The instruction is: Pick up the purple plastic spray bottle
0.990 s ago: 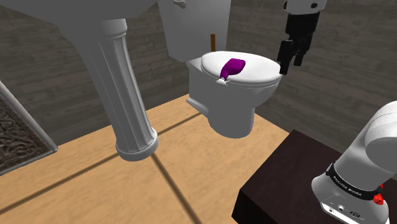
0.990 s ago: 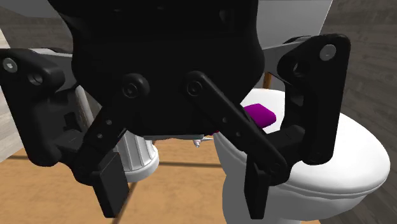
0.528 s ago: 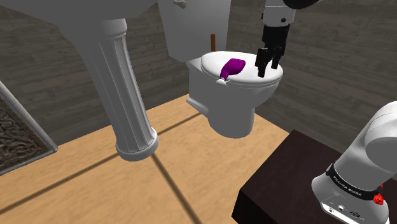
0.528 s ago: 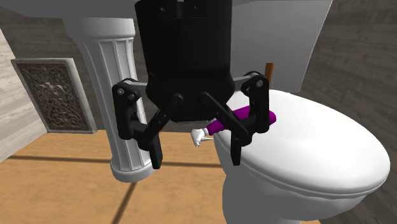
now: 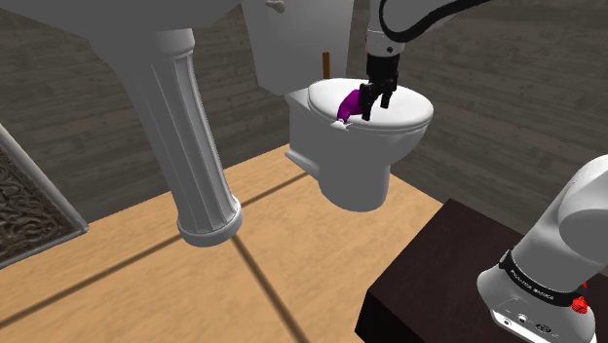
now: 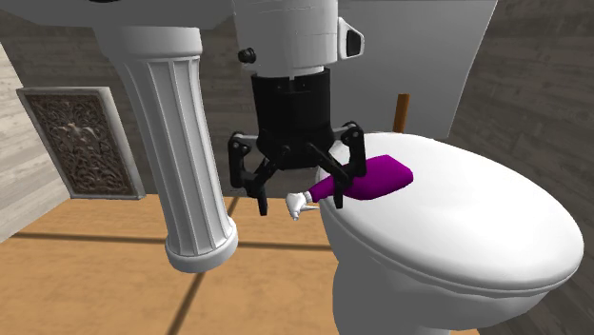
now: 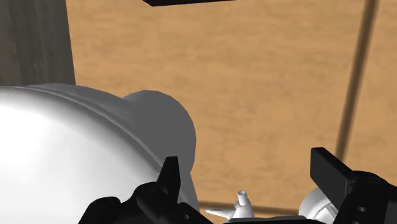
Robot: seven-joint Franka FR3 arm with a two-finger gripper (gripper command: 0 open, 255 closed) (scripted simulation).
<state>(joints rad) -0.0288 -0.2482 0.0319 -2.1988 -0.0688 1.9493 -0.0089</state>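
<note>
A purple spray bottle (image 5: 353, 100) (image 6: 375, 176) lies on its side on the closed white toilet lid (image 5: 399, 109) (image 6: 457, 238). Its white nozzle (image 6: 298, 204) (image 7: 240, 203) pokes past the lid's rim. My black gripper (image 5: 369, 109) (image 6: 299, 193) (image 7: 248, 175) hangs open just short of the bottle's nozzle end. In the second exterior view one finger (image 6: 339, 187) stands at the bottle's neck and the other finger (image 6: 259, 198) hangs off the lid toward the pedestal. The nozzle only appears between the fingers, and I see no contact with them.
A fluted white sink pedestal (image 5: 200, 146) (image 6: 186, 143) stands close beside the toilet. The toilet tank (image 5: 292, 39) and a brown stick handle (image 5: 325, 63) (image 6: 401, 109) rise behind the lid. An ornate panel (image 6: 81, 143) leans on the wall. My dark stand (image 5: 438, 273) sits on the wooden floor.
The gripper has travelled from the shoulder view's right, off the lid, leftward toward the bottle's nozzle end. It stayed open. The bottle has not moved.
</note>
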